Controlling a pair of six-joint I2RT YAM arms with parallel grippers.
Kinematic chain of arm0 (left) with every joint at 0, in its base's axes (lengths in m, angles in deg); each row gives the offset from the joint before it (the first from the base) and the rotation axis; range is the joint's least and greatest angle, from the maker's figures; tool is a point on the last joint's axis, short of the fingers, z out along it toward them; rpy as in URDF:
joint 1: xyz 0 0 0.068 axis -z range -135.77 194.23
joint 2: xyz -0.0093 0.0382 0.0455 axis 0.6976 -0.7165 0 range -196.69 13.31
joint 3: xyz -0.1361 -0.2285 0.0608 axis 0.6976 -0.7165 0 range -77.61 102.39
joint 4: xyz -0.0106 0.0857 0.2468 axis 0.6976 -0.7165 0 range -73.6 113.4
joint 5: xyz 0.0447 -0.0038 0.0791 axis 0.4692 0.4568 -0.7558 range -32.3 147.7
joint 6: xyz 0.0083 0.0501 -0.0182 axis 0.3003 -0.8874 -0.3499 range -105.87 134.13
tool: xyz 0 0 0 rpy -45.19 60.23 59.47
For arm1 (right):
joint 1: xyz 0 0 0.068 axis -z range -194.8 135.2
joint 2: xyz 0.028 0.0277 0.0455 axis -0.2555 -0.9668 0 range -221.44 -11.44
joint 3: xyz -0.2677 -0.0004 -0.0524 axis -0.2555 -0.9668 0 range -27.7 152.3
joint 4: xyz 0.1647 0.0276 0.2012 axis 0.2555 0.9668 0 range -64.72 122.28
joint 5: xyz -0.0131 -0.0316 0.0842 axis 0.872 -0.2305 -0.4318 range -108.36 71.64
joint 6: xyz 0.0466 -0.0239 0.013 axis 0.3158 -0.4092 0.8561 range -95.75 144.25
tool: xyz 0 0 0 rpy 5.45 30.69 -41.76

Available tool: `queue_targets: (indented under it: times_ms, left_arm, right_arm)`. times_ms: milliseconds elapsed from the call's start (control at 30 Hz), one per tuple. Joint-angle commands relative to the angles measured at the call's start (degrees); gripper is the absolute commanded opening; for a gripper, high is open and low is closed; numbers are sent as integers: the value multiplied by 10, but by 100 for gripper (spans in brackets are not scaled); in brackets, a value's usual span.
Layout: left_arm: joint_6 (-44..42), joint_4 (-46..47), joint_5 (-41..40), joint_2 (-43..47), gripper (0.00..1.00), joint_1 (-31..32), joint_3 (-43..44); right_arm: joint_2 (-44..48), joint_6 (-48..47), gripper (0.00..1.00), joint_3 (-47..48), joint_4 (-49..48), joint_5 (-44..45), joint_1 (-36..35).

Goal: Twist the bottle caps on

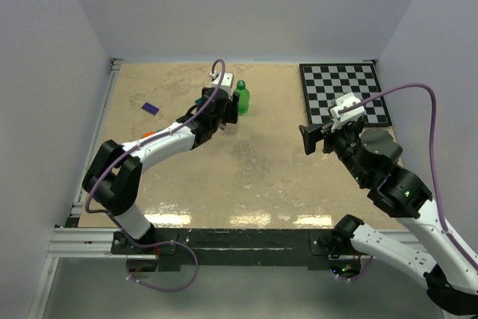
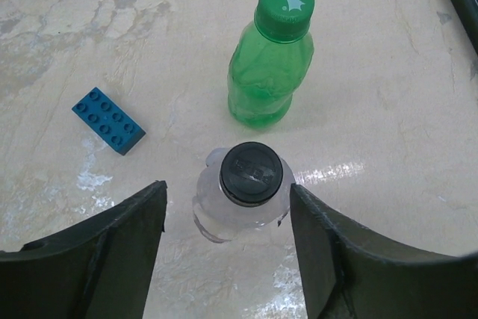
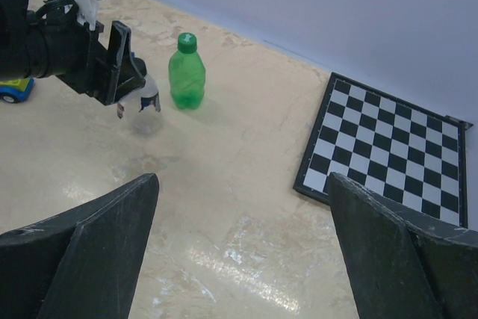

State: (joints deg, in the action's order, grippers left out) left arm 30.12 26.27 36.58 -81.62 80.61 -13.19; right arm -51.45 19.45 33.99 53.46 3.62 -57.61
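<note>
Right tool (image 3: 240, 184): spread wide and empty, hanging over bare tabletop (image 1: 261, 177) well short of the bottles. It seems parked where its camera can see the work without getting in the way.
Left tool (image 2: 227, 188): reached out to the far middle, jaws released. One stands on either side of the clear bottle (image 2: 205, 216), and neither appears to touch it.
Black cap (image 2: 255, 173): seated on the clear bottle's neck and lying level. Whether it is fully tightened cannot be told.
Green bottle (image 2: 265, 80): upright just beyond the clear one, green cap (image 2: 284, 7) on top. It stands apart, likely so the jaws have room.
Blue brick (image 2: 109, 120): flat to the left, clear of both bottles.
Purple brick (image 1: 150, 107): farther left, alone.
Checkerboard (image 1: 345, 93): flat in the far right corner, unused.
</note>
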Motion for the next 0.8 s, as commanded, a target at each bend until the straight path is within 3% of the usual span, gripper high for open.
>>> queue_targets:
  times_ms: [0,267,500,633,767]
  left_arm:
    - [14,-8,6,40,75,-3,30]
    - [69,-84,43,124,97,-40,59]
    - [135,-124,156,268,100,-197,-16]
    - [110,-149,122,367,100,-263,-58]
    - [53,-156,27,488,100,-264,-97]
  right_arm:
    - [16,23,98,11,3,14,0]
    - [52,95,99,8,6,118,0]
    - [118,189,99,-44,-9,242,0]
    - [157,259,98,-78,-2,299,0]
    - [187,274,99,-102,2,318,0]
